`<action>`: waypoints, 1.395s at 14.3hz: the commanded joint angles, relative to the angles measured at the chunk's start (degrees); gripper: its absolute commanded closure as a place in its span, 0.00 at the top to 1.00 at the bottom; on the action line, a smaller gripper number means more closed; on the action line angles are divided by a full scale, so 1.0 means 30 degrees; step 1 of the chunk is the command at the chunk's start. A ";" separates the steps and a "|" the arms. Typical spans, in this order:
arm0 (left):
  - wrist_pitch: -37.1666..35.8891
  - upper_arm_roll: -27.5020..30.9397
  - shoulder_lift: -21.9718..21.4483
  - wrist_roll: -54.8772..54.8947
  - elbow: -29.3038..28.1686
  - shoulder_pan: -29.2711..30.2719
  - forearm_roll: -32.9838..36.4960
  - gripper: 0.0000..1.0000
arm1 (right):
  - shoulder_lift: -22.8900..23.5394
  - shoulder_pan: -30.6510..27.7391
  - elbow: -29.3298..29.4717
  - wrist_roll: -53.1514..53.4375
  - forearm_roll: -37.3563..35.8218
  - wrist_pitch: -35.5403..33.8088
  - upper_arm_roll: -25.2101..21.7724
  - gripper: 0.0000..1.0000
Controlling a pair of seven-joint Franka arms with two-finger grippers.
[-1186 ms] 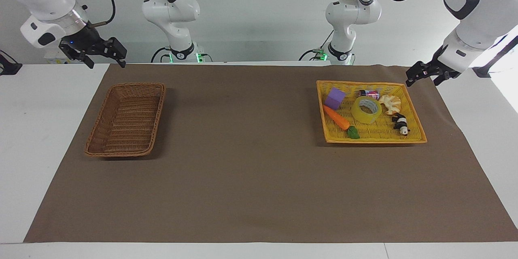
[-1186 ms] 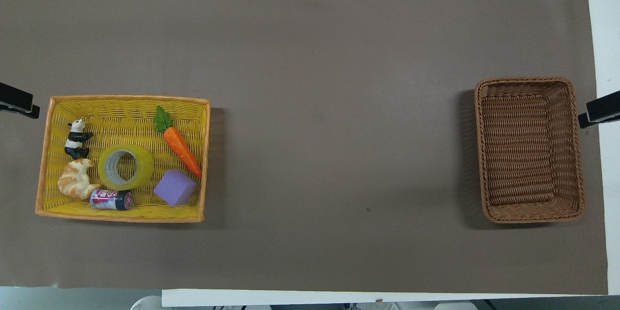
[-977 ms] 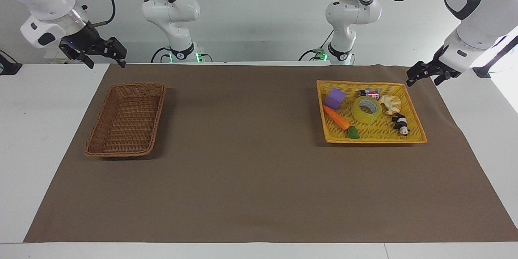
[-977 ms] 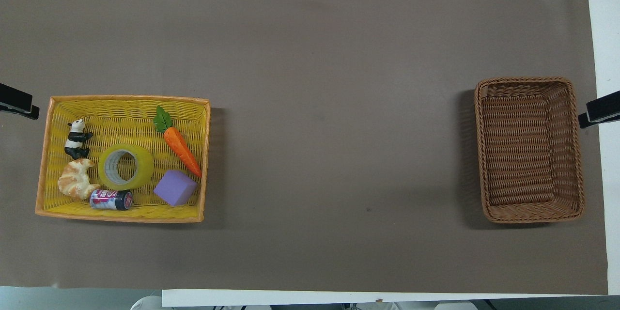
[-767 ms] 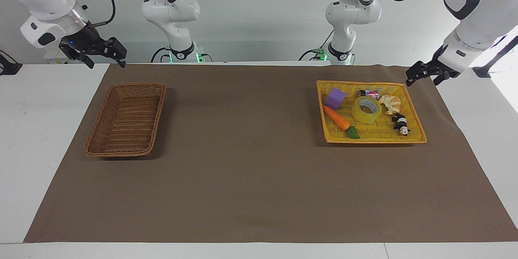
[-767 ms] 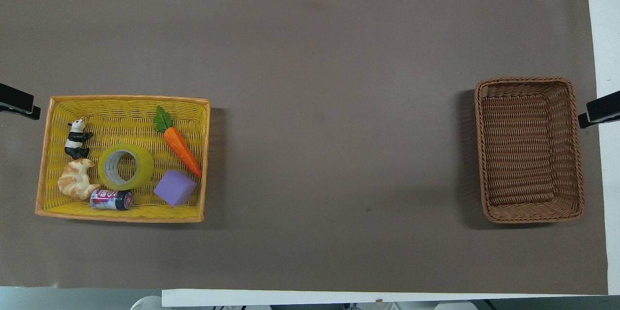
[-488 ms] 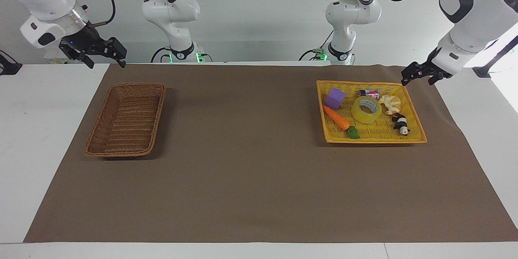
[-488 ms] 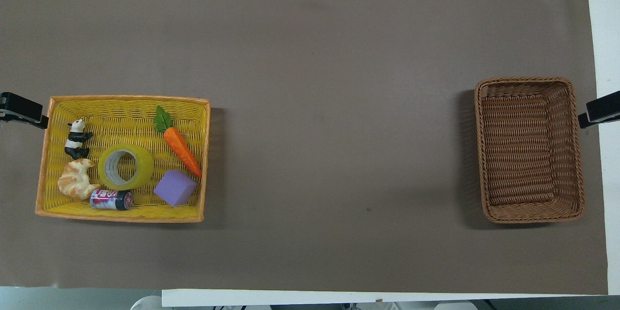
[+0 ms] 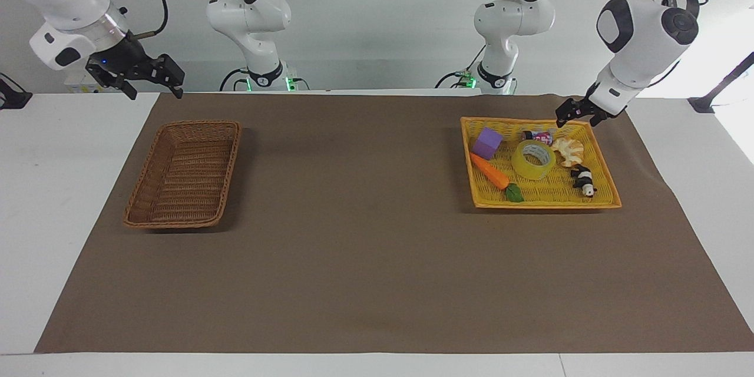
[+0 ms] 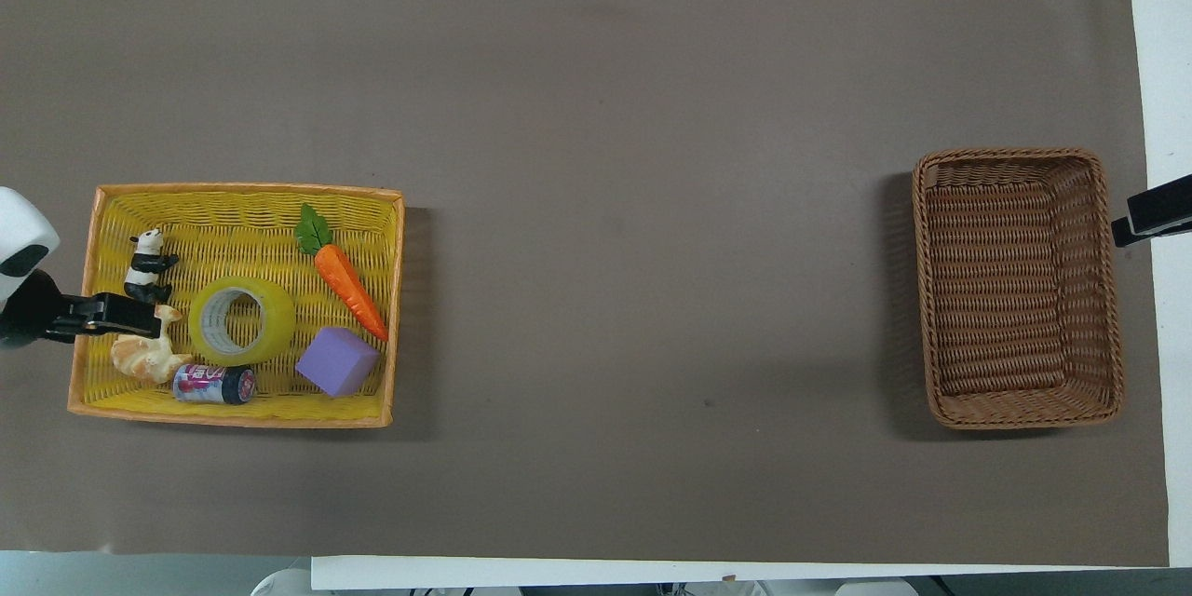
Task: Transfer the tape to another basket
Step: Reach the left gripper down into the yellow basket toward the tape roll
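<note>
Two grippers aloft; left gripper (image 9: 574,117) over yellow tray (image 9: 609,194), fingers unreadable; right gripper (image 9: 150,78) open, waiting.

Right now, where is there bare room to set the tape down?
The brown basket holds nothing, and the mat between the baskets is bare. The yellow basket is crowded: tape, carrot, block, can, croissant, panda.

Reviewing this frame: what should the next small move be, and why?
Probably carry the left gripper on over the tape and lower it. It hangs over the yellow tray's edge, holding nothing; the tape lies flat among the toys. The brown basket waits under the idle right gripper.
</note>
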 commanded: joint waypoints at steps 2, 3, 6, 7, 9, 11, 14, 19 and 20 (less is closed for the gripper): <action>0.3319 -0.0133 -0.0072 -0.0191 -0.2327 -0.0035 0.0311 0.96 | -0.0402 -0.0125 -0.0445 0.0217 -0.0054 0.0327 0.0130 1.00; 0.3702 -0.0133 0.0279 -0.0191 -0.2532 -0.0006 0.0311 0.96 | -0.0402 -0.0096 -0.0474 0.0217 -0.0054 0.0327 0.0130 1.00; 0.5140 -0.0133 0.1364 -0.0016 -0.3032 -0.0006 0.0311 0.90 | -0.0402 -0.0125 -0.0474 0.0217 -0.0054 0.0327 0.0130 1.00; 0.5229 -0.0162 0.1367 -0.0102 -0.3322 -0.0035 0.0311 0.85 | -0.0402 -0.0125 -0.0474 0.0217 -0.0054 0.0327 0.0130 1.00; 0.5171 -0.0162 0.1337 -0.0045 -0.3413 -0.0064 0.0311 0.84 | -0.0402 -0.0096 -0.0474 0.0217 -0.0054 0.0327 0.0130 1.00; 0.5462 -0.0162 0.1803 -0.0044 -0.3413 -0.0501 0.0311 0.81 | -0.0402 -0.0125 -0.0474 0.0217 -0.0054 0.0327 0.0130 1.00; 0.6019 -0.0162 0.2275 -0.0103 -0.3355 -0.0738 0.0311 0.81 | -0.0402 -0.0125 -0.0445 0.0217 -0.0054 0.0327 0.0130 1.00; 0.6371 -0.0191 0.3006 -0.0162 -0.3442 -0.0768 0.0311 0.79 | -0.0402 -0.0125 -0.0474 0.0217 -0.0054 0.0327 0.0130 1.00; 0.6372 -0.0191 0.3007 -0.0162 -0.3443 -0.0768 0.0311 0.76 | -0.0402 -0.0125 -0.0474 0.0217 -0.0054 0.0327 0.0130 1.00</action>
